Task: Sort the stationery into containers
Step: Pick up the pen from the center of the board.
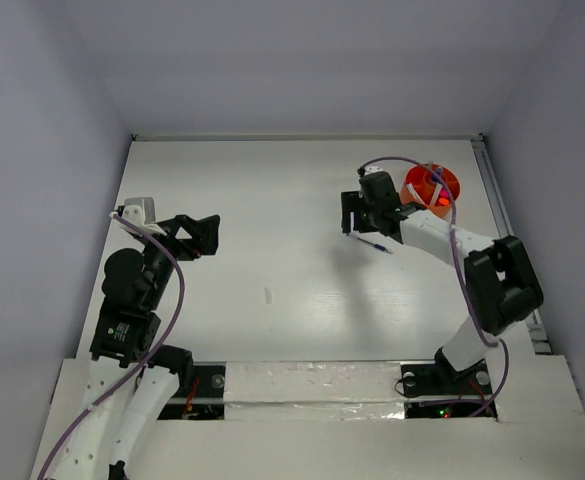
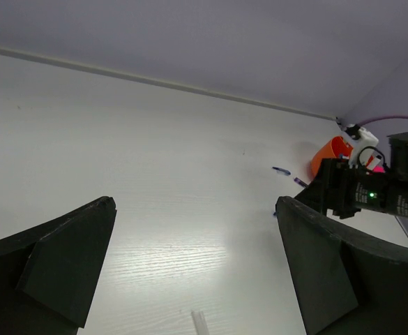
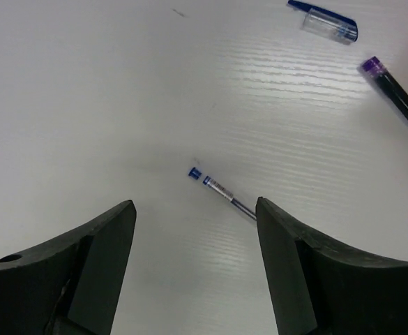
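Note:
The orange cup point(image 1: 430, 187) stands at the back right with pink and white items in it; it also shows in the left wrist view point(image 2: 327, 153). My right gripper point(image 1: 352, 222) is open and empty just left of the cup, above a thin blue pen point(image 1: 373, 243). In the right wrist view the gripper point(image 3: 195, 209) hovers over this pen point(image 3: 226, 193), whose far end is hidden by the right finger point(image 3: 308, 265). A tiny blue piece point(image 3: 194, 173) lies at the pen's tip. A blue pen cap point(image 3: 326, 19) and a dark pen point(image 3: 399, 94) lie beyond. My left gripper point(image 1: 210, 237) is open and empty at the left.
A small clear piece point(image 1: 267, 295) lies on the white table between the arms; it shows near my left gripper point(image 2: 195, 206) in the left wrist view point(image 2: 200, 322). Purple cables run along both arms. Grey walls close in the table on three sides.

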